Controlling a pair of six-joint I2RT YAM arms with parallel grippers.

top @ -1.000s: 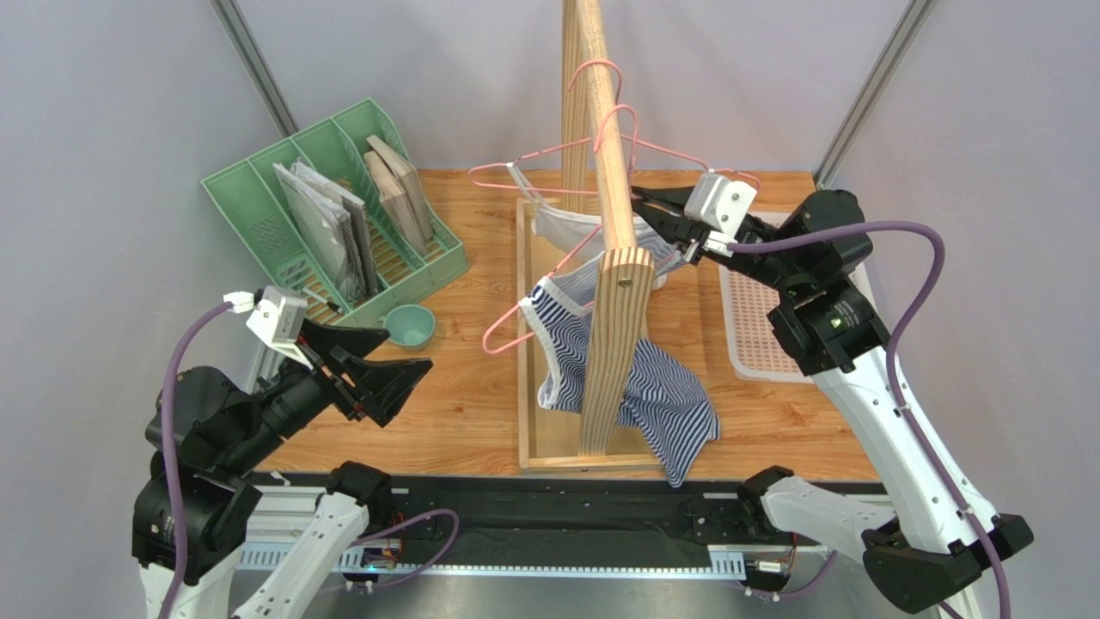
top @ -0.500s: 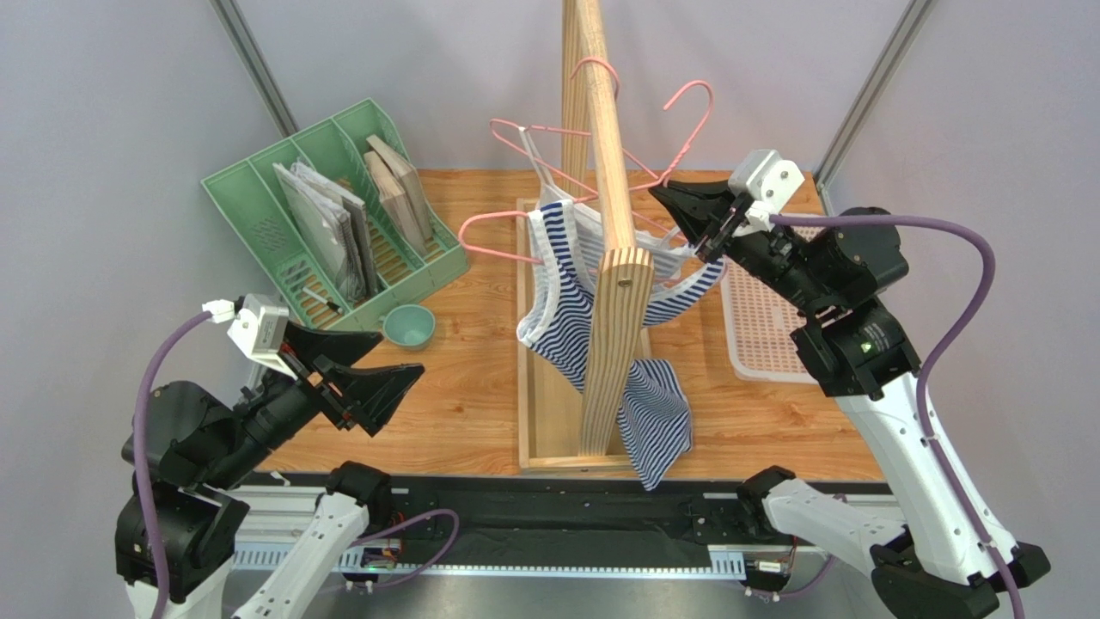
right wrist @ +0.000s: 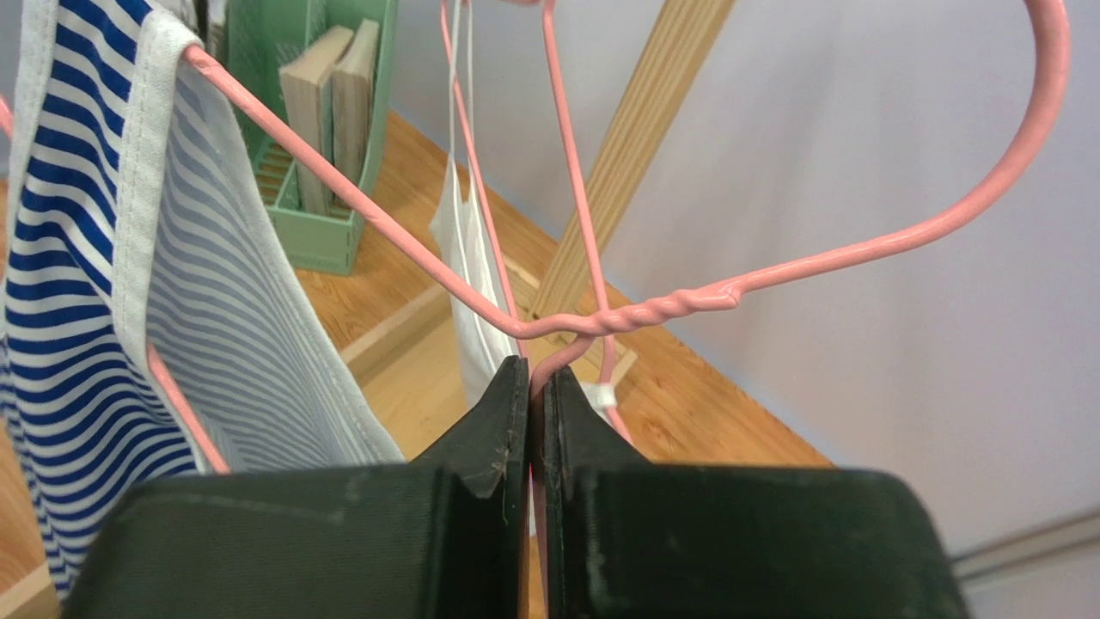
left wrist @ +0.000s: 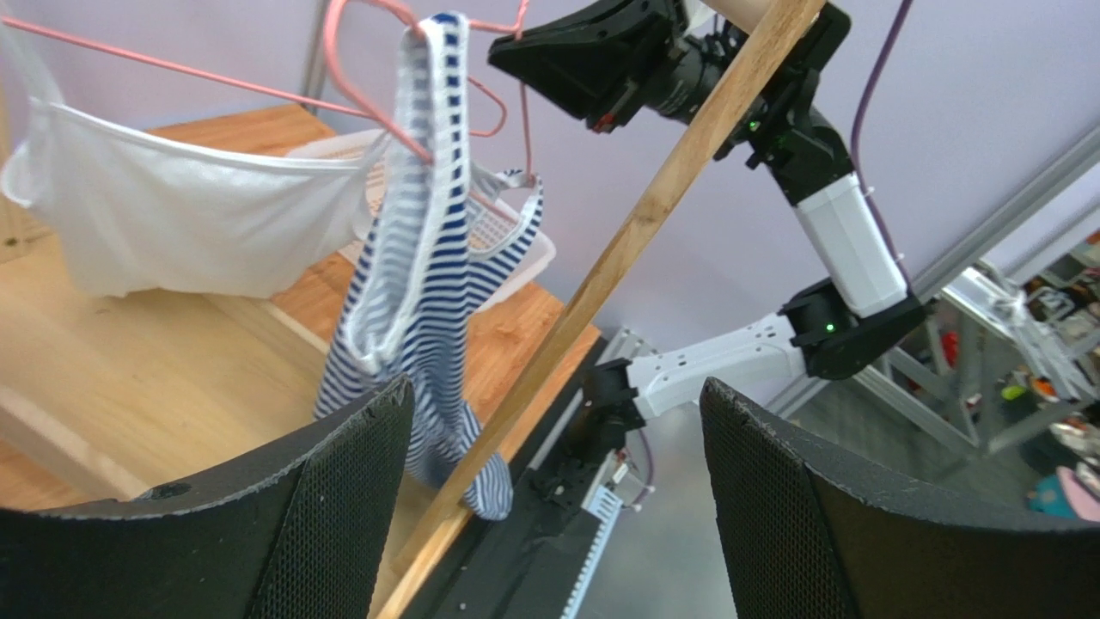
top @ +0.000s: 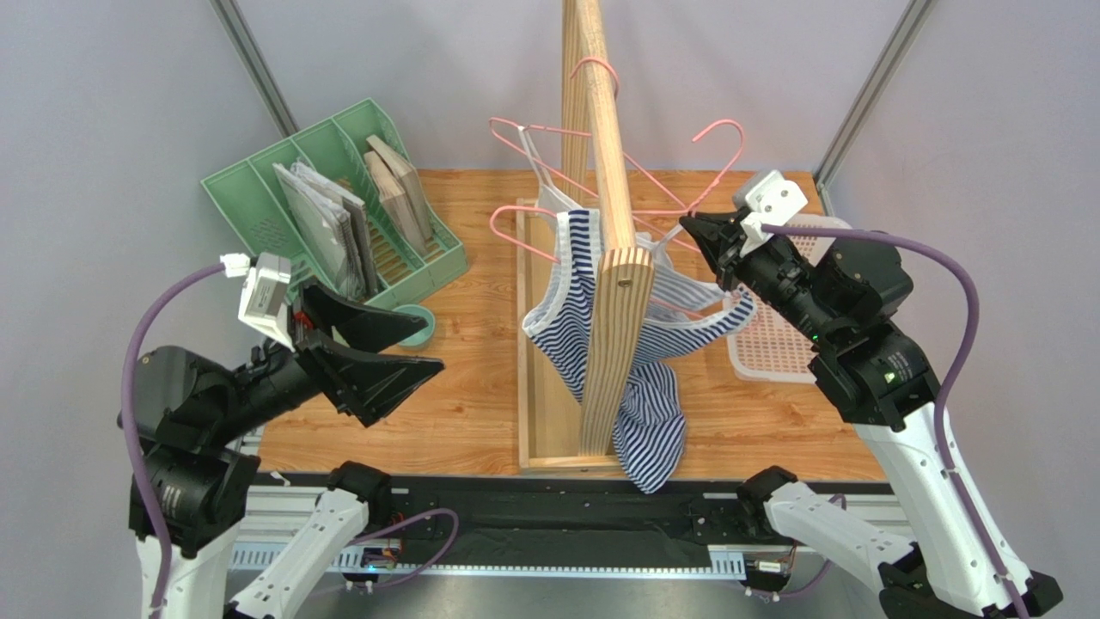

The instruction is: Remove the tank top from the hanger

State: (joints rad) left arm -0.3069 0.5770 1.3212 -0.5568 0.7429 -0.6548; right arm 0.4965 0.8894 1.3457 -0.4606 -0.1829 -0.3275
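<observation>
In the right wrist view the right gripper (right wrist: 532,381) is seen pinched shut on the wire of the pink hanger (right wrist: 672,307), below its twist. From above, the striped tank top (top: 564,303) is seen hung there against the wooden rack (top: 617,277). The left gripper (top: 416,348) is held wide and empty over the table (top: 478,400).

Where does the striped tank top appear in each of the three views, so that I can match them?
Top external: tank top at centre, draped beside the wooden rack.
Left wrist: tank top centre-left, left of the slanted wooden rack.
Right wrist: tank top at the left edge, wooden rack upper centre.
Shared landmark: the wooden rack.
</observation>
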